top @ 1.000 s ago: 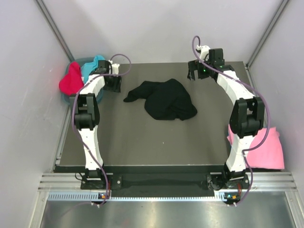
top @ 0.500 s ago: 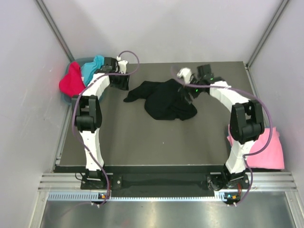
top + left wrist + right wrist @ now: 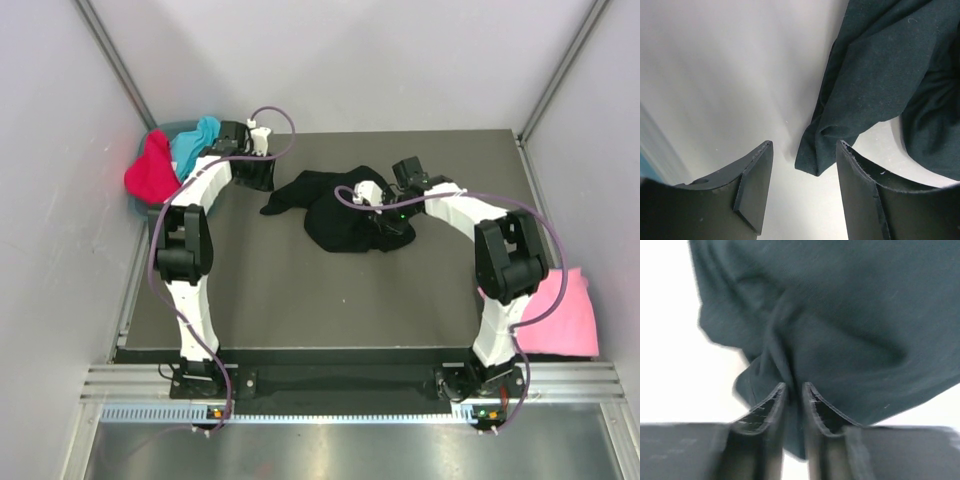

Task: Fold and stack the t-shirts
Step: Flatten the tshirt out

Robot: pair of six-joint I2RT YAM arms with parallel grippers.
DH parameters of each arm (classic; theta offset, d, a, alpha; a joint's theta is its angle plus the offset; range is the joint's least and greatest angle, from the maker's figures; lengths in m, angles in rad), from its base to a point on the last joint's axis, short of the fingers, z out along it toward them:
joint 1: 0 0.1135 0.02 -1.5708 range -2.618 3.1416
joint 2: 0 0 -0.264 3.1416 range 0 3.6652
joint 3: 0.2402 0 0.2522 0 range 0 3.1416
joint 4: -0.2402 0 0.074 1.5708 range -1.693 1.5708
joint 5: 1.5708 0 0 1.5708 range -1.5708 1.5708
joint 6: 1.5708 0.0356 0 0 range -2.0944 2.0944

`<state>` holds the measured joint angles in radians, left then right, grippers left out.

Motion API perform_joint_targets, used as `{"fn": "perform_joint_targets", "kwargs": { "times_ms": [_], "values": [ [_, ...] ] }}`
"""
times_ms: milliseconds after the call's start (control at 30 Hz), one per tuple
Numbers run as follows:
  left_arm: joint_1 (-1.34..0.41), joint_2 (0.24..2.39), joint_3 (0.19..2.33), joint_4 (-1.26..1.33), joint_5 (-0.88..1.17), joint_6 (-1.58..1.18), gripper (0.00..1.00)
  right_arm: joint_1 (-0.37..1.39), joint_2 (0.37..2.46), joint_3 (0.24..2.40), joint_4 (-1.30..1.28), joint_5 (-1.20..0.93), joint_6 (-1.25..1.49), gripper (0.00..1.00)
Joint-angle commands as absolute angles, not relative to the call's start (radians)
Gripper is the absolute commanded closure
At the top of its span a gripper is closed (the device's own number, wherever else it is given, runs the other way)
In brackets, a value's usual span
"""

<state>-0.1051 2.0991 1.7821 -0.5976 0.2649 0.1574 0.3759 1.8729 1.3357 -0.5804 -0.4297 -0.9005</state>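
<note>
- Black t-shirt (image 3: 345,210) lies crumpled in a heap on the far middle of the dark surface (image 3: 300,300), with one narrow end trailing out to the left.
- We see the right tool (image 3: 794,386) down on the right side of that heap. Its two fingers are drawn almost together, pinching a raised fold of the black cloth between them.
- We see the left tool (image 3: 804,145) at the trailing left end of the black t-shirt, with its fingers spread apart and holding nothing. The tip of the cloth lies in line with the gap, and we cannot tell whether either finger touches it.
- We spot a red t-shirt (image 3: 150,168) and a turquoise t-shirt (image 3: 195,138) bunched together in a tub (image 3: 138,207) on the surface's far left corner.
- We find a pink t-shirt (image 3: 565,310) lying flat at the near right edge, beside the right arm's base and well apart from the black one.
</note>
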Motion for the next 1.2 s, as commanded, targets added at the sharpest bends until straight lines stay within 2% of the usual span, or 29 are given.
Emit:
{"fn": "perform_joint_targets", "kwargs": {
  "times_ms": [0,33,67,133,300,467,633,800,1167],
  "values": [
    [-0.103,2.045,1.786,-0.577,0.272,0.15,0.42,0.397,1.936,1.443,-0.609,-0.416,-0.905,0.85],
    [-0.103,2.04,1.784,-0.577,0.273,0.146,0.42,0.399,1.945,1.478,-0.627,-0.422,-0.905,0.88],
    [-0.103,2.037,1.779,-0.577,0.275,0.146,0.42,0.4,1.945,1.492,-0.64,-0.428,-0.905,0.96],
    [-0.103,2.028,1.764,-0.574,0.278,0.152,0.42,0.4,1.927,1.506,-0.672,-0.445,-0.908,1.0],
    [-0.103,1.999,1.724,-0.571,0.267,0.172,0.43,0.402,1.749,1.555,-0.681,-0.478,-0.864,1.0],
    [-0.101,1.976,1.701,-0.574,0.268,0.183,0.43,0.4,1.622,1.768,-0.689,-0.492,-0.815,1.0],
    [-0.101,1.97,1.663,-0.6,0.276,0.202,0.45,0.4,1.543,1.813,-0.551,-0.46,-0.72,1.0],
    [-0.107,1.996,1.618,-0.574,0.35,0.225,0.45,0.4,1.568,1.809,-0.506,-0.402,-0.664,1.0],
    [-0.115,2.184,1.747,-0.557,0.411,0.156,0.48,0.396,1.608,1.822,-0.546,-0.345,-0.641,1.0]
  ]
}}
